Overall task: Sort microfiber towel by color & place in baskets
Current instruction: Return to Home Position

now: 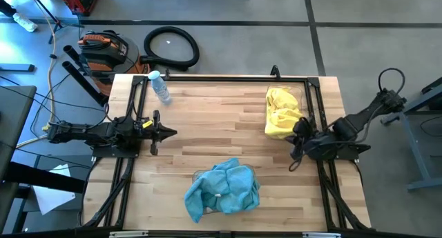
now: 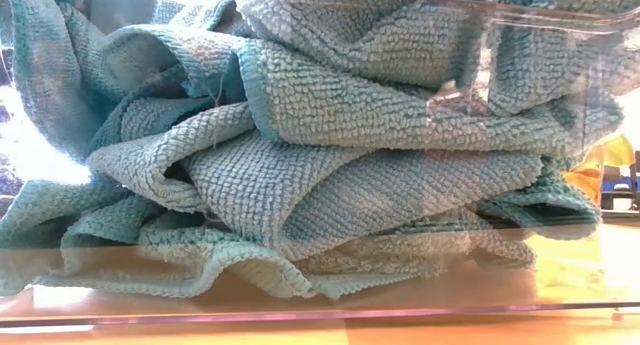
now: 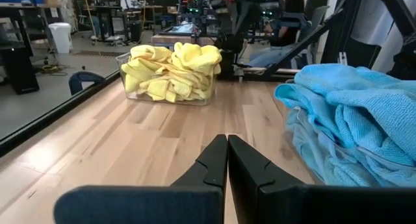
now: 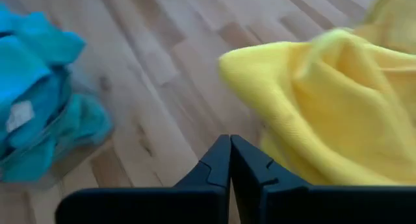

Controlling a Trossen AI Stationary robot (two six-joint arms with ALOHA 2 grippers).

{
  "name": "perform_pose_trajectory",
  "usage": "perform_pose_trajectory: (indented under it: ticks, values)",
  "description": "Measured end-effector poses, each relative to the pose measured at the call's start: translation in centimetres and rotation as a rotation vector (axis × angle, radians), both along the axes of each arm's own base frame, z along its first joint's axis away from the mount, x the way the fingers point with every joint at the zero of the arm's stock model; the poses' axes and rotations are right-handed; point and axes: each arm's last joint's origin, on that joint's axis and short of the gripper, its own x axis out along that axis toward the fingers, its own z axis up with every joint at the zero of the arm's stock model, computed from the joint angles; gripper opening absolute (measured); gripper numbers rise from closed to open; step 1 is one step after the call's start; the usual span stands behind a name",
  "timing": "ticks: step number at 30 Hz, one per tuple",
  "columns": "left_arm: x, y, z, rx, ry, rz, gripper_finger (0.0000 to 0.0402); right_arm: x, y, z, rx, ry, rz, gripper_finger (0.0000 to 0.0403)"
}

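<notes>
Now the left gripper (image 3: 227,143) is resting closed and empty, well apart from the basket (image 3: 121,71) of yellow towels (image 3: 172,71). The right gripper (image 4: 229,143) — closed, empty — is hovering just beside it, so probably worth lifting clear before retracting.

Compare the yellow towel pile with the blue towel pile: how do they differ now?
The yellow pile is bright yellow; the blue pile is teal-blue. The yellow pile sits toward the right side of the table, the blue pile mid-table at the edge by the low camera. The yellow pile looks compact; the blue pile sprawls wider. Each is heaped above the rim of a clear bin.
</notes>
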Motion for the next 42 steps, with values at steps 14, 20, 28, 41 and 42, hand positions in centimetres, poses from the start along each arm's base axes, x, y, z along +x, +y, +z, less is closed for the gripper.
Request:
perform_pose_trajectory:
  ticks: [14, 20, 28, 41, 42]
  values:
    - [0.0, 0.0, 0.0, 0.0, 0.0, 0.0, 0.0, -1.4, -2.6, -5.9, -0.077, -0.423, 0.201, 0.0]
    - [0.0, 0.0, 0.0, 0.0, -0.001, 0.0, 0.0, -1.8, -3.8, -6.8, -0.163, -0.549, 0.313, 0.0]
    - [0.0, 0.0, 0.0, 0.0, -0.001, 0.0, 0.0, -3.1, -4.7, -8.8, -0.237, -0.736, 0.356, 0.0]
    - [0.1, 0.0, -0.1, 0.001, 0.01, 0.001, 0.0, -3.2, -4.7, -9.3, -0.281, -0.782, 0.471, 0.0]
    - [0.1, 0.0, -0.1, 0.001, 0.009, 0.001, 0.0, -3.2, -4.7, -9.4, -0.285, -0.777, 0.475, 0.0]
